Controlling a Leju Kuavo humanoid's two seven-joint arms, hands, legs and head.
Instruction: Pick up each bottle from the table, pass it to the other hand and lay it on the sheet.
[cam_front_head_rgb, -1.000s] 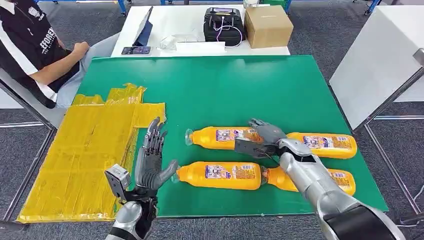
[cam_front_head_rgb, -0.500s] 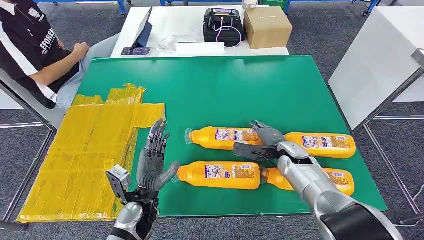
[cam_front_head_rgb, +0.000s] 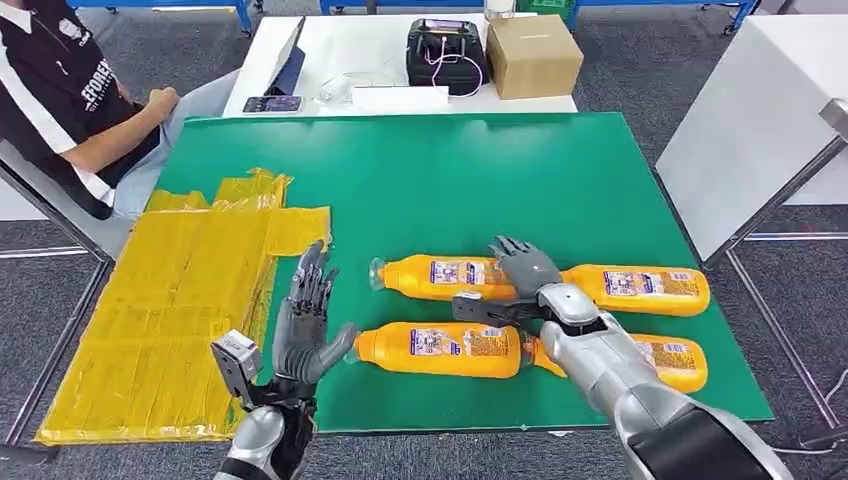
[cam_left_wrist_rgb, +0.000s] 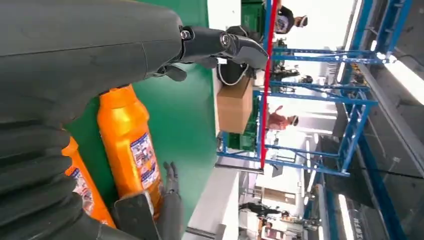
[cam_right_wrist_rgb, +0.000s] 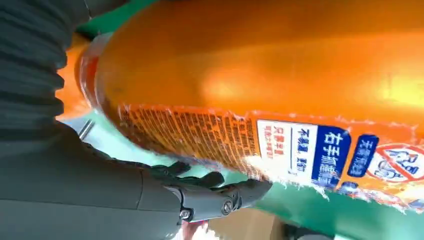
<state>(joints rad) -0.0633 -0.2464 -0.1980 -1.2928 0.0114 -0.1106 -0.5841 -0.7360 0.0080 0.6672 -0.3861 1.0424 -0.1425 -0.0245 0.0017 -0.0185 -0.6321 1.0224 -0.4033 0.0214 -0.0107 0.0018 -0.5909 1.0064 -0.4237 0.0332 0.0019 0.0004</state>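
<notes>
Green matting covers the desk (cam_front_head_rgb: 450, 170), with a yellow sheet (cam_front_head_rgb: 160, 310) spread over its left part and four orange bottles lying on their sides to the right. The right robot hand (cam_front_head_rgb: 520, 280) lies over the base end of the far left bottle (cam_front_head_rgb: 440, 275), fingers draped on it, thumb on the near side; whether it truly grips I cannot tell. The left robot hand (cam_front_head_rgb: 305, 325) stands upright near the cap of the near left bottle (cam_front_head_rgb: 435, 348), fingers apart, holding nothing. A seated person (cam_front_head_rgb: 70, 100) is beyond the sheet.
</notes>
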